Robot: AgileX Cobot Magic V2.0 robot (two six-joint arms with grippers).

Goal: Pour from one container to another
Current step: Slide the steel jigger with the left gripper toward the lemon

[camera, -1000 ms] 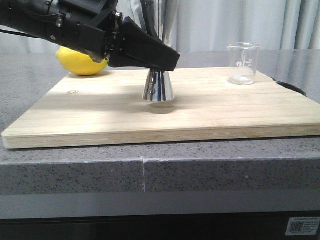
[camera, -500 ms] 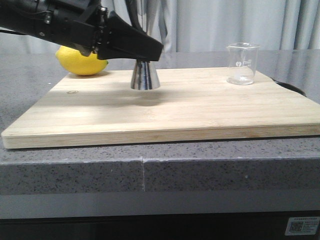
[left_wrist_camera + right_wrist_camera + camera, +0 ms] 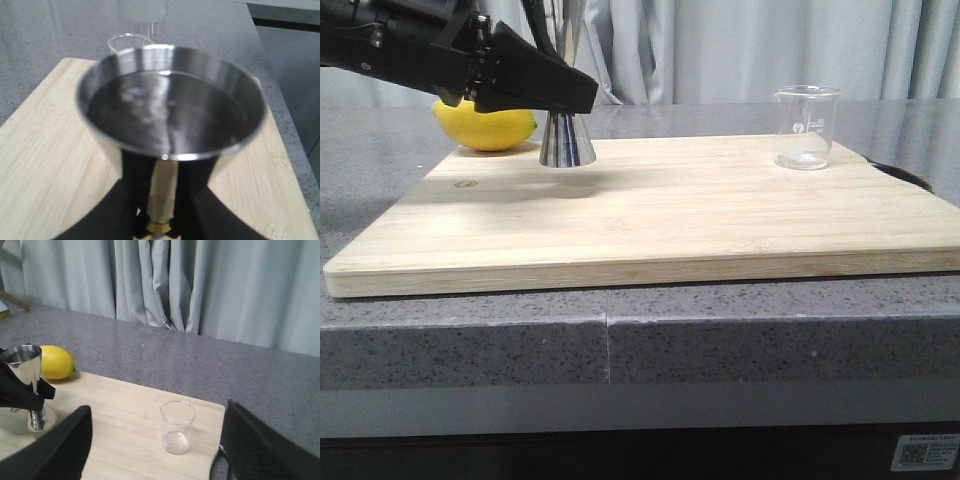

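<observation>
My left gripper is shut on the narrow waist of the steel jigger, which stands upright at the board's back left, right next to the lemon. Whether its base touches the wood I cannot tell. The left wrist view looks into the jigger's upper cup, with the gold band between my fingers. The clear glass beaker stands alone at the board's back right corner, looking empty. My right gripper hovers open, well above and short of the beaker.
A yellow lemon lies on the board's back left corner. The wooden cutting board covers most of the grey stone counter. Something dark lies past the board's right edge. Curtains hang behind.
My left gripper has carried the jigger from the board's middle leftward and back, ending beside the lemon. The beaker has stayed in place.
</observation>
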